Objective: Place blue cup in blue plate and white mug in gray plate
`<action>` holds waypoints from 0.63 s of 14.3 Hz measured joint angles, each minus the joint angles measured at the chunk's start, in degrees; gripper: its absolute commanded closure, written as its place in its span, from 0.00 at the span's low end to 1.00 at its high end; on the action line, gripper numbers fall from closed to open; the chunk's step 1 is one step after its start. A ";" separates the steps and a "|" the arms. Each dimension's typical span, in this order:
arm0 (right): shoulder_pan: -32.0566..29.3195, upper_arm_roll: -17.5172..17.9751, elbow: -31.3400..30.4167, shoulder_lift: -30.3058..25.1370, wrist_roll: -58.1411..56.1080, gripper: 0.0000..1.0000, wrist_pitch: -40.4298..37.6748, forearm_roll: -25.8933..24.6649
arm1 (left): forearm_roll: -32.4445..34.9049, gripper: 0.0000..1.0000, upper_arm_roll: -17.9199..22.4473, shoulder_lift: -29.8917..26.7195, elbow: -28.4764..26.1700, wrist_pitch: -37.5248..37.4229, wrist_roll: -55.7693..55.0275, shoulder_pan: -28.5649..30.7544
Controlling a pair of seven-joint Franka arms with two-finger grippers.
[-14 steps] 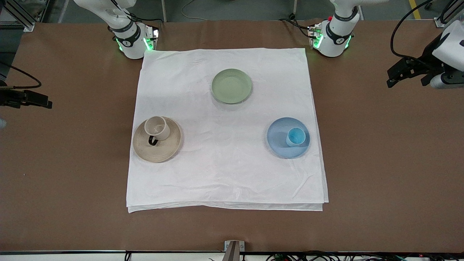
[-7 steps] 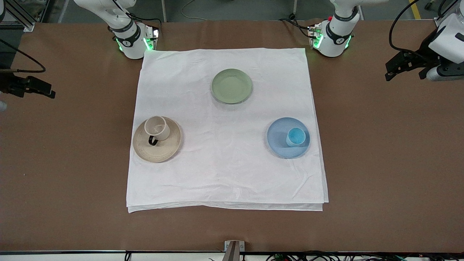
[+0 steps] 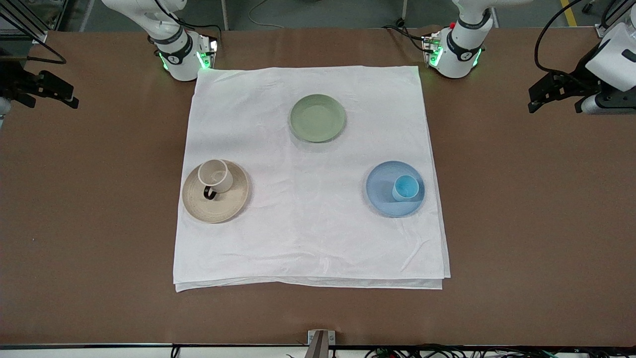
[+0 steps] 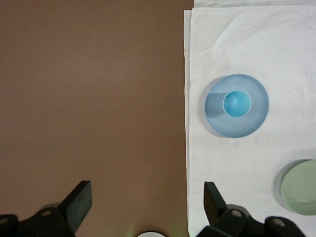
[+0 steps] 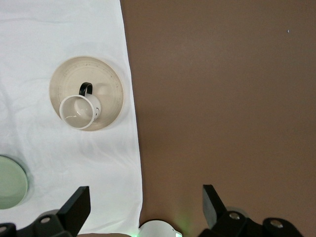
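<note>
The blue cup (image 3: 405, 188) stands upright in the blue plate (image 3: 380, 191) on the white cloth, toward the left arm's end. The white mug (image 3: 214, 175) stands upright on the gray plate (image 3: 226, 204), its dark handle toward the front camera. My left gripper (image 3: 554, 99) is open and empty, high over bare table off the cloth. My right gripper (image 3: 47, 97) is open and empty over bare table at the other end. The left wrist view shows the cup (image 4: 236, 103) in the plate (image 4: 256, 121). The right wrist view shows the mug (image 5: 78, 112) on the plate (image 5: 109, 89).
A sage-green plate (image 3: 317, 118) lies empty on the cloth (image 3: 308, 233), between the two arm bases and farther from the front camera than the other plates. Brown table (image 3: 521, 223) surrounds the cloth. The green plate also shows in the left wrist view (image 4: 301, 187).
The right gripper has drawn back over the bare table toward the base side. The left gripper has shifted slightly the same way. The cup, mug and plates have not moved.
</note>
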 measured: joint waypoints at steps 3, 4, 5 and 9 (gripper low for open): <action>0.04 0.11 -0.03 0.00 0.00 0.00 0.44 0.00 | 0.00 0.00 0.02 0.57 0.85 0.00 0.00 0.02; 0.05 0.11 -0.02 -0.01 0.00 0.00 0.61 0.00 | 0.00 0.00 0.03 0.63 0.94 0.00 0.00 0.02; 0.05 0.10 0.01 -0.06 0.00 0.00 0.67 0.00 | 0.00 0.00 0.03 0.64 0.96 -0.08 0.00 0.02; 0.06 0.09 1.17 -0.67 0.05 0.00 -0.35 0.00 | 0.00 0.00 0.03 0.67 0.96 -0.70 0.05 0.02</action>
